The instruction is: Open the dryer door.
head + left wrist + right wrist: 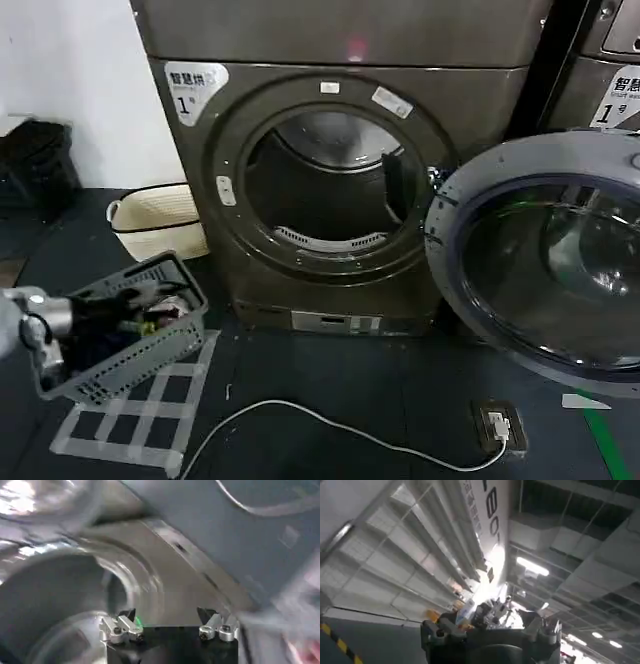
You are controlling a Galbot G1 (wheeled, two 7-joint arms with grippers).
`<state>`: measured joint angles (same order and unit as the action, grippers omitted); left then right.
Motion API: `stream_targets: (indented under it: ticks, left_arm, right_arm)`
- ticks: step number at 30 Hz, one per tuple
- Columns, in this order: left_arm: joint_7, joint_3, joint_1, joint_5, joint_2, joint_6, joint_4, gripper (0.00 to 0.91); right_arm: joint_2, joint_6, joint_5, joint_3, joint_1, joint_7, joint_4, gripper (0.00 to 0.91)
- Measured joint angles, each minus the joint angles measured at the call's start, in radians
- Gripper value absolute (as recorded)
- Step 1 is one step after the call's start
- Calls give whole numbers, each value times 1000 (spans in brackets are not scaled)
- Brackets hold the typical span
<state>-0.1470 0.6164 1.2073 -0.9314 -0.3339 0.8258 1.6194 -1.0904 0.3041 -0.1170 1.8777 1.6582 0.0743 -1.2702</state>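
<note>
Dryer door (545, 265): swung wide open, hanging at the right of the machine, grey inner rim and dark bulging glass facing the head camera; covers the lower front of the neighbouring machine (600, 90).
Dryer (340, 180): round opening bare, metal drum (335, 195) visible inside, label with "1" at the upper left corner of the front.
Left gripper (169, 625): seen in the left wrist view, fingers (120, 627) spread apart with nothing between them, pointing at the blurred chrome curve of the machine front; in the head view the left arm (30, 320) sits low at the left edge.
Right gripper (490, 630): aimed upward at ceiling lights and louvred panels; fingers too dark to judge, cannot tell whether open or closed.
Grey basket (120, 325): on the floor left of the dryer, tilted, dark items inside, just beside the left arm.
White basket (155, 220): behind the grey one, against the dryer's left side.
White cable (340, 430): snaking across the dark floor in front of the dryer to a socket box (498, 425).
Tape grid (140, 410): pale lines on the floor under and in front of the grey basket.
</note>
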Motion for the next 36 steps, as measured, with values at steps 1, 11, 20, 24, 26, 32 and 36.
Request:
stream_targets:
  ticks: [1,11,20,24,26,32,36]
  left_arm:
    - [8,4,-3,-47,1,0,-14,907]
    - [34,25,6,-598,-3,1,-75,907]
    - [36,-32,-82,-928,-43,-1,-64,907]
    - [34,-71,-125,-969,-53,-1,-77,907]
    - [34,-93,-150,-976,-60,-1,-94,907]
    - [61,-148,-199,-969,-80,-1,-159,907]
    - [60,-161,-209,-992,-95,-2,-190,907]
  right_arm:
    - [-1,2,0,-3,-1,0,0,907]
    - [-17,32,-1,-10,-5,-5,5,907]
    - [-37,42,-2,-14,-11,-9,-10,907]
    - [-39,49,-5,-15,-10,-13,-10,907]
    - [-39,49,-5,-15,-10,-13,-10,907]
    - [-40,57,-6,-17,-10,-15,-1,907]
    - [-43,62,-6,-21,-11,-15,-2,907]
